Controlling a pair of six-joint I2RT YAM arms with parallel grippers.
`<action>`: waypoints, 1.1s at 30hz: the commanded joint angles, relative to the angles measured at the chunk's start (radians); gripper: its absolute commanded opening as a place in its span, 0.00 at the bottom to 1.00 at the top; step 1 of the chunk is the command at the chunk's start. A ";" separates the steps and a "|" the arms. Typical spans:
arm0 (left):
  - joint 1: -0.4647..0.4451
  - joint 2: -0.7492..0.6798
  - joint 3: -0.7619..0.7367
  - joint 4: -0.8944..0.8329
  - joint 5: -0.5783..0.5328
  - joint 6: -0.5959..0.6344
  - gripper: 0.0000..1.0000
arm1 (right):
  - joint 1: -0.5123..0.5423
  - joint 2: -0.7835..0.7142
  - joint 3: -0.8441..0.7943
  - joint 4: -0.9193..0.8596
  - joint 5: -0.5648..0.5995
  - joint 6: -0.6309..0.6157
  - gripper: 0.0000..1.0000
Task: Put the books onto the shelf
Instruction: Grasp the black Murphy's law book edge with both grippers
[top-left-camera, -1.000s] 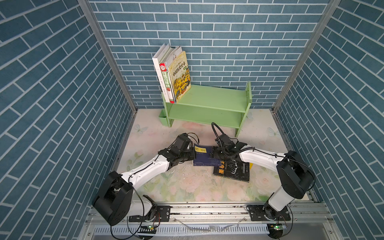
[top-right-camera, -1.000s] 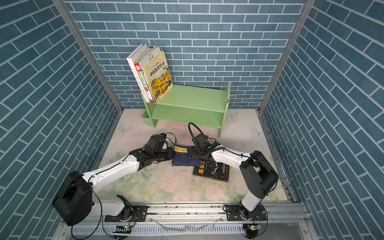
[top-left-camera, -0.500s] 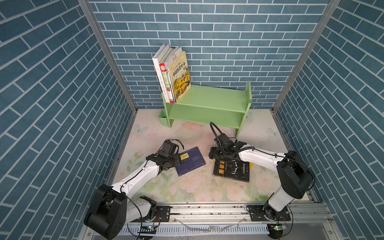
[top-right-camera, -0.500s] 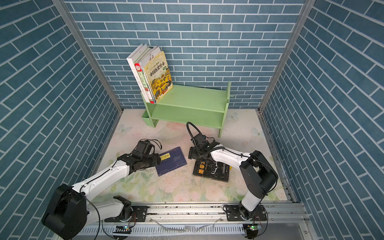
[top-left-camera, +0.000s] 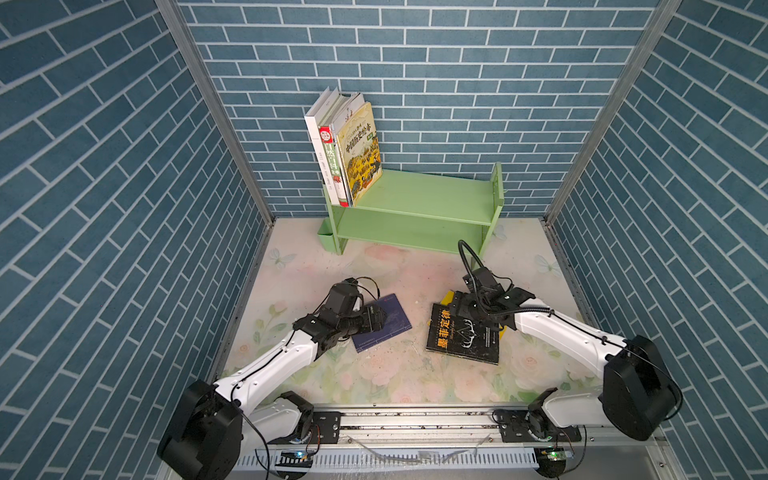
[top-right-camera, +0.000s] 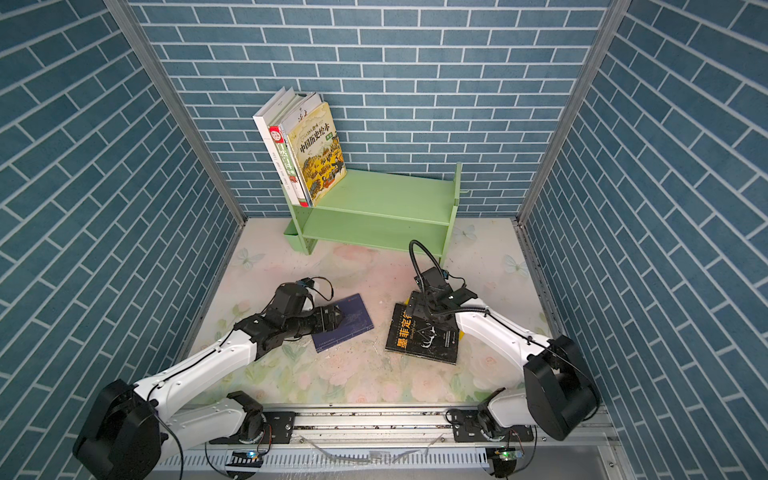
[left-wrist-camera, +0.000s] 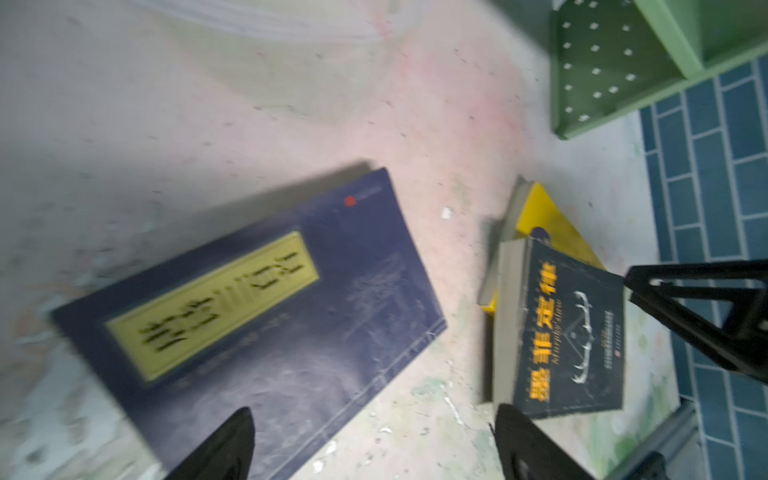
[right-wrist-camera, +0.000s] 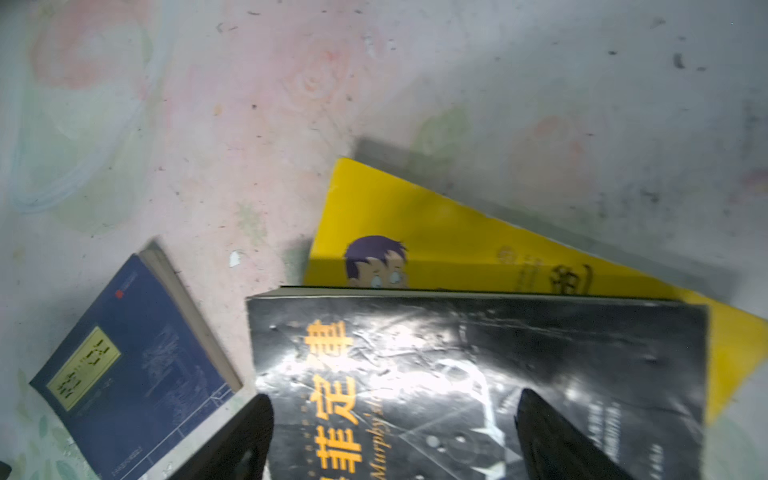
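navy book (top-left-camera: 388, 322) is lying flat on the floral mat (top-left-camera: 374, 374), cover up with its yellow title label showing, turned at an angle and well apart from the shelf (top-left-camera: 419, 195); the left gripper (left-wrist-camera: 374, 415) hangs right over its near corner with the jaws spread wide, 1 finger above the cover and 1 above the mat, gripping nothing; just to the side the black book (top-left-camera: 461, 336) with orange lettering sits on top of the bright yellow book (right-wrist-camera: 436, 232), covering most of it so only a few corners, a strip along the far edge and the cartoon guy's head poke out; the right gripper (right-wrist-camera: 395, 397) is low over the black cover, jaws also spread, can't tell if it's touching; further back the light green shelf stands against the blue brick wall (top-left-camera: 457, 62), with 4 books (top-left-camera: 345, 149) upright and leaning at the left end of its top tier, the pale yellow one facing out.
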 joint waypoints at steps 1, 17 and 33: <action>-0.070 0.052 0.045 0.092 0.054 0.002 0.97 | -0.030 -0.079 -0.056 -0.066 0.021 0.017 0.93; -0.275 0.487 0.192 0.376 0.190 -0.099 0.96 | -0.160 -0.351 -0.357 -0.017 -0.100 0.068 0.94; -0.296 0.668 0.232 0.473 0.268 -0.220 0.81 | -0.169 -0.259 -0.394 0.108 -0.171 0.097 0.85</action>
